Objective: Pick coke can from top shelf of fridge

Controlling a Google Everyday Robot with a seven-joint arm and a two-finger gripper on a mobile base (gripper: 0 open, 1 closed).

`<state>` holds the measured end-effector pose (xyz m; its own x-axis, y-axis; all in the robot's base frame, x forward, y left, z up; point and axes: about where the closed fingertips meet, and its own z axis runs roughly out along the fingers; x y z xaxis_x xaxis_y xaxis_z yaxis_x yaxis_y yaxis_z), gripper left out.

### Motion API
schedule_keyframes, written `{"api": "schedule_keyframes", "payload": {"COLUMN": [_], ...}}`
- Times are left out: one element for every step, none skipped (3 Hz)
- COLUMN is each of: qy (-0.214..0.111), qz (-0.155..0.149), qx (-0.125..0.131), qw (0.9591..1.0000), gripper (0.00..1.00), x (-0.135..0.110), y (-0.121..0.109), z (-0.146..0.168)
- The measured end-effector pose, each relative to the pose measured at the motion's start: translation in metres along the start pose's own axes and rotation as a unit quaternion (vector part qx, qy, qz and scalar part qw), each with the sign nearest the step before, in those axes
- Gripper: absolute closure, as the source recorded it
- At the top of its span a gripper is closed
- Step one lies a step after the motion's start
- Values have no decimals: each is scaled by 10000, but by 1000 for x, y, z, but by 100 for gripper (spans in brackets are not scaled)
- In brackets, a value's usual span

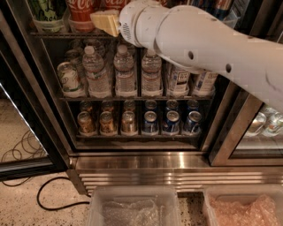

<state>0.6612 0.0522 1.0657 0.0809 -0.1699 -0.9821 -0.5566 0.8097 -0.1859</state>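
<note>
Camera view: shows tool [105, 22], a pale-yellow tip on a bulky white arm [212, 53], up at the front edge of the top shelf [57, 34] of the fridge [46, 110]. Can't tell whether clenched or released: only one beige face on show, rest hidden behind the white wrist.

Puts the coke can [82, 11] just left of tool, upright on the top shelf, red w/ white script, its top cut off by the frame edge. Touching tool or just apart: can't tell. Catches a second red can [112, 4] just above and behind tool, mostly hidden. Further left of tool, a green-and-white can [46, 11] on the same rack.

Directly below tool, a rack of clear water bottles [124, 70], upright in a row, w/ a silver-green can [68, 79] tilted at the row's left end. One rack lower, gold-brown cans [106, 123] below-left of tool and blue cans [170, 122] below-right, side by side.

Well below tool, the stainless steel base [146, 170] across the fridge's foot. At bottom of frame, two clear plastic bins [132, 196] w/ crinkled wrap inside, side by side. Far below-left of tool, a black cable [53, 201] looping over the speckled floor [26, 132].
</note>
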Motion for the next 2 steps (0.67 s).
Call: {"api": "schedule_keyframes", "payload": {"qy": [130, 164], "qz": [53, 104], "qx": [16, 46], "qw": [9999, 9998], "gripper": [25, 26], "x": [13, 17], "y": [-8, -15], "z": [4, 8]}}
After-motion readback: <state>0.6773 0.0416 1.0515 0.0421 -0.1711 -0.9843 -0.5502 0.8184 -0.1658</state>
